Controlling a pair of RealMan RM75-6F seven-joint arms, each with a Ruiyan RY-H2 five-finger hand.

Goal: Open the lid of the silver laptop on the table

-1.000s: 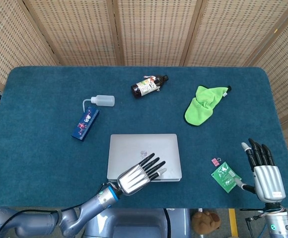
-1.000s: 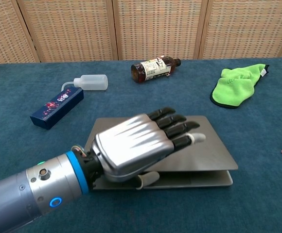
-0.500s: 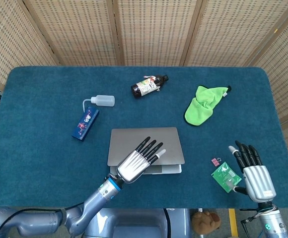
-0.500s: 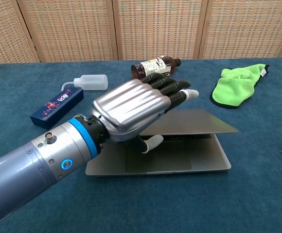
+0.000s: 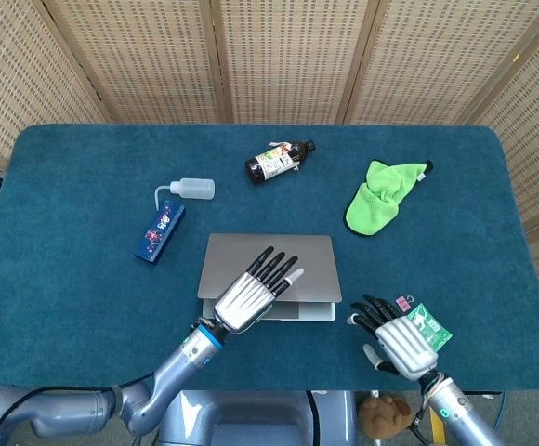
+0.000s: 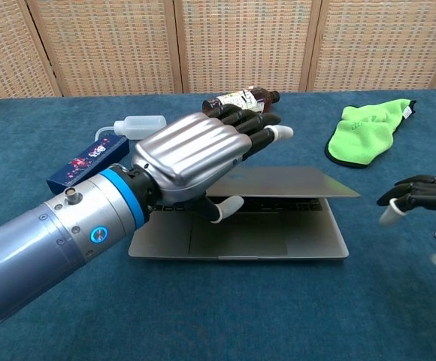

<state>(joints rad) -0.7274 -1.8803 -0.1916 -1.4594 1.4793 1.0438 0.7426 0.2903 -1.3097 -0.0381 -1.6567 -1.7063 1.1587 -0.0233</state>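
Lifting the laptop [image 6: 278,184] lid with its thumb beneath, the left hand [image 6: 195,154] could lose it; the right hand [image 5: 398,339], half open, hovers beside the laptop.

A blue carpeted surface [image 5: 65,279] carries a silver laptop [image 5: 311,255] near its front middle, with a dark blue box [image 5: 159,231] and a white squeeze bottle [image 5: 191,190] to its left, a brown bottle [image 5: 279,159] lying on its side behind, a green cloth [image 5: 378,196] at right, and a pink clip [image 5: 403,302] beside a green packet [image 5: 427,324] near the front right.

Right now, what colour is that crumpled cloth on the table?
Bright green cloth; it shows best in the head view.
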